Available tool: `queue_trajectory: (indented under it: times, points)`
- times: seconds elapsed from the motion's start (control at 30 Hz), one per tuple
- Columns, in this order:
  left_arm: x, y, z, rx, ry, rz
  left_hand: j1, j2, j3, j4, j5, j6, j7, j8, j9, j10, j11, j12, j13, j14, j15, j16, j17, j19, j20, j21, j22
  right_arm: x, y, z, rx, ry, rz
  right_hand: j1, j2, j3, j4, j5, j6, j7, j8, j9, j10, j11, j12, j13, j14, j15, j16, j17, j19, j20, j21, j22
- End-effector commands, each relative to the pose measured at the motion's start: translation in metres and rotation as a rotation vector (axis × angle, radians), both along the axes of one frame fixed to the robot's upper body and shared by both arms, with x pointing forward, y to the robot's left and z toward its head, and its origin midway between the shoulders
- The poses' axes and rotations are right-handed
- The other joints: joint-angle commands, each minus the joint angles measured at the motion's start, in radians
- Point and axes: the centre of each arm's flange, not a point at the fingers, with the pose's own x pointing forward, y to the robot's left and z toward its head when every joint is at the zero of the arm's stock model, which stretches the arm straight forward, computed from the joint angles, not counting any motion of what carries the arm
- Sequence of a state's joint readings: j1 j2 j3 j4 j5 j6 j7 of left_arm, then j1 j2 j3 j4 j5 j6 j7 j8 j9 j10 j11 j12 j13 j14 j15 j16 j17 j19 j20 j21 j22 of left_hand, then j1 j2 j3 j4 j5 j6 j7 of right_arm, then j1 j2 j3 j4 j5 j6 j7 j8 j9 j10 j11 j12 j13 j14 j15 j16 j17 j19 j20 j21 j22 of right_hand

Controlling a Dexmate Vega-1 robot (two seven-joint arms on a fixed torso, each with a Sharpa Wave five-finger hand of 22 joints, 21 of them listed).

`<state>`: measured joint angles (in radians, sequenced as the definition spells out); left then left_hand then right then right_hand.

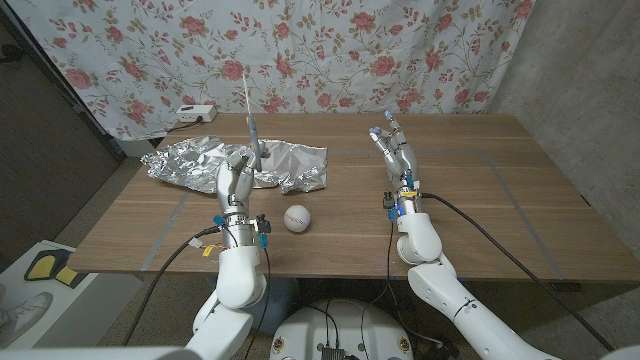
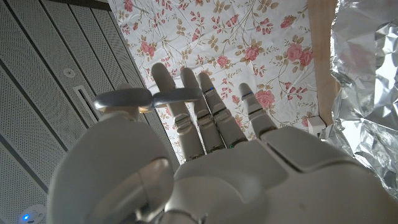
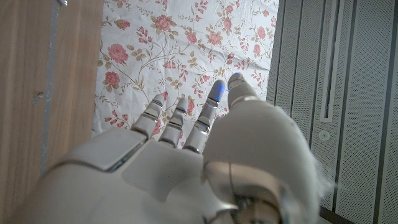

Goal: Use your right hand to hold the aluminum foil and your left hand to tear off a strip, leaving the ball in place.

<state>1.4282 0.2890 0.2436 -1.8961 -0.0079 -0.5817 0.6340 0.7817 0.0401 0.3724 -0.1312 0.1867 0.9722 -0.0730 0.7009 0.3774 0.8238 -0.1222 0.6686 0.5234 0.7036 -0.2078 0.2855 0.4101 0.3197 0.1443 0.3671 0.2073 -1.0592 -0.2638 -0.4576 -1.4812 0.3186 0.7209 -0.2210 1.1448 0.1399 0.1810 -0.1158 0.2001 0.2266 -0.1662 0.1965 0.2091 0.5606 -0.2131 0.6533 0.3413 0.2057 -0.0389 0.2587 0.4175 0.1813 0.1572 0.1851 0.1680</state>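
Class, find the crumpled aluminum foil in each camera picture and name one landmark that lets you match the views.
Head view: aluminum foil far left on the table, behind the left hand.
Left wrist view: foil at the right edge.
Right wrist view: no foil.
Shared landmark: floral curtain.

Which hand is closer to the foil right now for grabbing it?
Left. The left hand is at the front edge of the crumpled aluminum foil. The right hand is held open above bare table, well apart from foil and ball.
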Motion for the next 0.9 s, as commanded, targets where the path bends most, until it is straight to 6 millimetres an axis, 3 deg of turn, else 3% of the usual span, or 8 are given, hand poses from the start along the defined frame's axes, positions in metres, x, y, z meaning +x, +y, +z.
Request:
queue_trajectory:
  times: [0.03, 0.33, 0.8, 0.9]
  points:
    - [0.001, 0.000, 0.013, 0.004, -0.092, -0.013, 0.061, 0.082, 0.005, 0.019, 0.018, -0.085, -0.009, -0.012, -0.017, 0.045, -0.071, -0.026, -0.013, -0.020, -0.008, -0.014, -0.007, -0.002, -0.007, 0.009, 0.001, 0.000, 0.002, 0.006, -0.001, -0.023, -0.005, -0.008, 0.001, 0.009, 0.001, 0.006, 0.001, -0.006, 0.008, 0.003, 0.007, -0.003, -0.002, 0.004, 0.000, -0.164, 0.005, 0.000, 0.006, 0.000, 0.004, 0.002]
    - [-0.003, -0.003, 0.025, 0.017, -0.155, -0.068, 0.040, 0.077, 0.003, 0.035, 0.052, -0.110, -0.054, -0.034, -0.062, 0.006, -0.081, -0.100, -0.051, -0.053, -0.010, -0.040, -0.024, -0.008, -0.021, 0.006, -0.001, -0.001, 0.003, 0.010, -0.006, -0.036, -0.012, -0.012, 0.004, 0.011, 0.001, 0.006, 0.002, -0.007, 0.009, 0.003, 0.008, -0.003, -0.004, 0.004, 0.002, -0.165, 0.007, 0.000, 0.007, -0.002, 0.004, 0.002]
    - [-0.007, -0.008, 0.031, -0.007, -0.212, -0.112, 0.043, 0.076, 0.005, 0.037, 0.073, -0.114, -0.075, -0.041, -0.084, 0.000, -0.082, -0.138, -0.077, -0.063, -0.011, -0.047, -0.032, -0.001, -0.036, 0.009, -0.002, 0.000, 0.004, 0.010, -0.001, -0.032, -0.007, -0.022, 0.007, 0.011, 0.003, 0.006, 0.008, -0.009, 0.012, 0.003, 0.010, -0.002, -0.008, 0.005, 0.002, -0.165, 0.012, 0.002, 0.009, -0.001, 0.005, 0.002]
    - [-0.006, -0.009, 0.028, -0.025, -0.202, -0.105, 0.046, 0.072, 0.006, 0.034, 0.078, -0.100, -0.069, -0.037, -0.091, 0.009, -0.081, -0.145, -0.085, -0.063, -0.012, -0.048, -0.035, 0.000, -0.040, 0.009, -0.002, 0.001, 0.004, 0.009, -0.003, -0.031, -0.009, -0.024, 0.009, 0.011, 0.004, 0.007, 0.008, -0.010, 0.012, 0.003, 0.010, -0.002, -0.009, 0.005, 0.003, -0.166, 0.013, 0.003, 0.009, -0.002, 0.005, 0.002]
